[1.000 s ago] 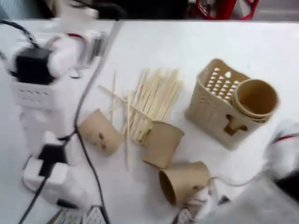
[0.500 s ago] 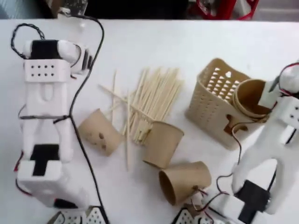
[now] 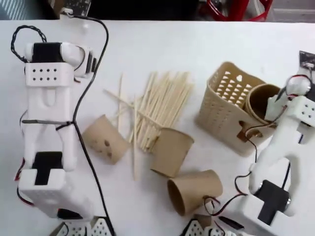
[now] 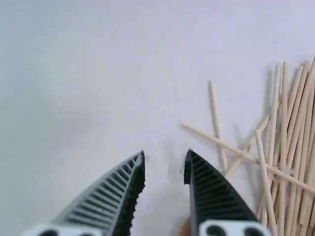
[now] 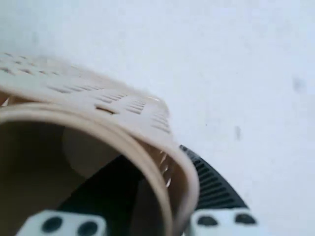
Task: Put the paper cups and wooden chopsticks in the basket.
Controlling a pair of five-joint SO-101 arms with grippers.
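The beige slotted basket point(image 3: 224, 105) lies on the table right of centre, with a brown paper cup point(image 3: 261, 101) in its mouth. Three more paper cups lie on the table point(image 3: 104, 139) point(image 3: 171, 151) point(image 3: 193, 191). A heap of wooden chopsticks point(image 3: 160, 103) is spread between them and the basket. My right gripper point(image 3: 276, 104) is at the basket's cup. In the right wrist view it point(image 5: 157, 162) is open, one finger inside that cup point(image 5: 98, 132) and one outside. My left gripper point(image 4: 164, 164) hangs open over bare table, beside the chopsticks point(image 4: 288, 147).
The left arm point(image 3: 47, 113) stretches along the table's left side with a black cable point(image 3: 86, 113) trailing beside it. The right arm point(image 3: 280, 162) stands at the right edge. Red objects point(image 3: 236, 9) lie beyond the far edge.
The right arm has swung up from the lower right, and its gripper now reaches the cup in the basket. The cup has shifted slightly left. The left arm has settled.
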